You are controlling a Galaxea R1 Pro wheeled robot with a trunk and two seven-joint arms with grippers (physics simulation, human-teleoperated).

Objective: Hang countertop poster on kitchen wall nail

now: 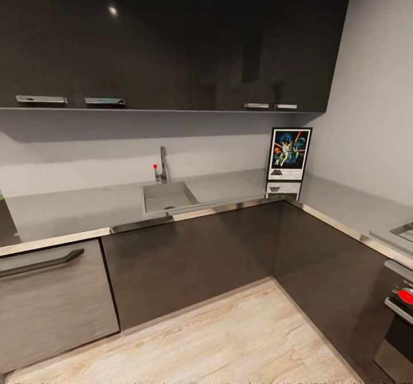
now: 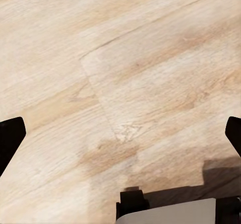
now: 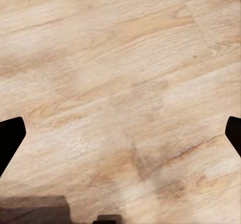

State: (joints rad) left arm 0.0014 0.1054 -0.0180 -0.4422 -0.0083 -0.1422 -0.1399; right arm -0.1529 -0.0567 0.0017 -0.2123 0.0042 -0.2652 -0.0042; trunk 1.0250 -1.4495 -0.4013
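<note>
Head view: poster (image 1: 289, 154) standing upright at the far right corner of the countertop (image 1: 86, 209), leaning against the grey wall (image 1: 367, 114), just right of the sink (image 1: 167, 196) and tap (image 1: 162, 166), below the dark upper cabinets (image 1: 172, 39). Untouched so far, by the look of it; no arm near it. Left wrist view: left gripper (image 2: 120, 133) aimed down at the pale wooden floor (image 2: 125, 73), fingertips (image 2: 10, 136) far apart at the two edges, nothing between them. Right wrist view: right gripper (image 3: 120, 133) likewise spread wide over the same floor, empty. Judged stage: very start, approach only. Still to do, all of it: roll closer to the corner, raise an arm over the steel-edged front, clamp the frame, lift it clear, find a nail, hang it. No nail made out on the visible wall; too small to tell, or outside this view. Stove (image 1: 401, 298) with a red knob at the near right, worth steering clear of while closing in on the corner.
</note>
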